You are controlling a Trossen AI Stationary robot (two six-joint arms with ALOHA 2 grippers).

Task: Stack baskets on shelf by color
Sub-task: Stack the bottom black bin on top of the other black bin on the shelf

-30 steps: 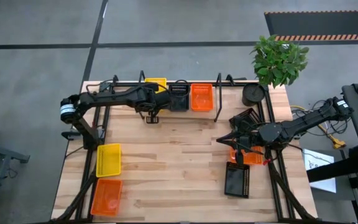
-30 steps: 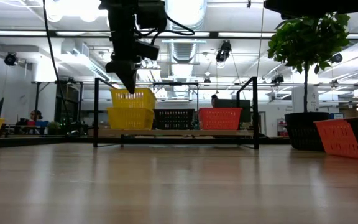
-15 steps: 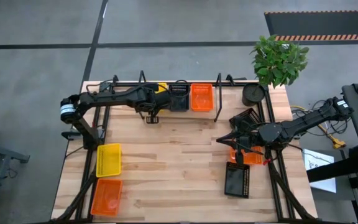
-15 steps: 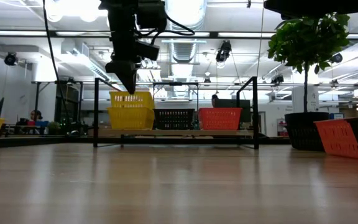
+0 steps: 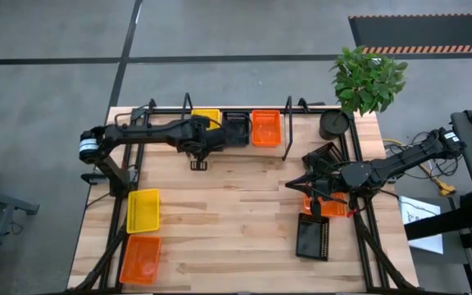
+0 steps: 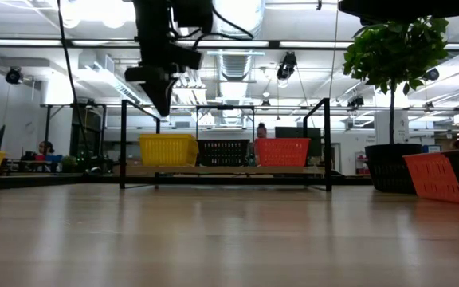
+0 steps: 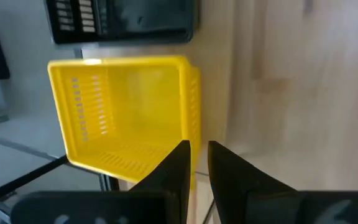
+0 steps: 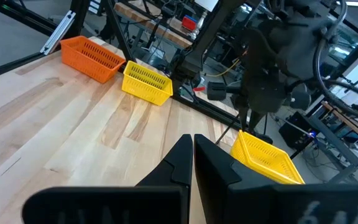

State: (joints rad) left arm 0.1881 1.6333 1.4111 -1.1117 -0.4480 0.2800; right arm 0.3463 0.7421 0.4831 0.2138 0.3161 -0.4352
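Note:
The wire shelf (image 5: 288,123) stands at the table's far edge, holding a yellow basket stack (image 6: 168,149), a black basket (image 6: 223,151) and an orange basket (image 6: 281,151) side by side. My left gripper (image 6: 162,104) hangs just above and on the near side of the yellow stack (image 7: 123,112), its fingers a narrow gap apart and holding nothing. My right gripper (image 5: 301,186) waits shut at the table's right side above an orange basket (image 5: 316,205), touching nothing. A yellow basket (image 5: 143,211) and an orange basket (image 5: 140,258) lie at the near left.
Two black baskets (image 5: 324,156) (image 5: 312,238) lie on the right side, beside the right arm. A dark plant pot (image 5: 334,124) with a green plant (image 5: 369,78) stands at the far right corner. The bare wood in the table's middle (image 5: 236,205) holds nothing.
The upper yellow basket, tilted above the lower one under my left gripper, sank down and now sits nested level in it on the shelf. My left gripper came off it and drew back a little toward the table's near edge.

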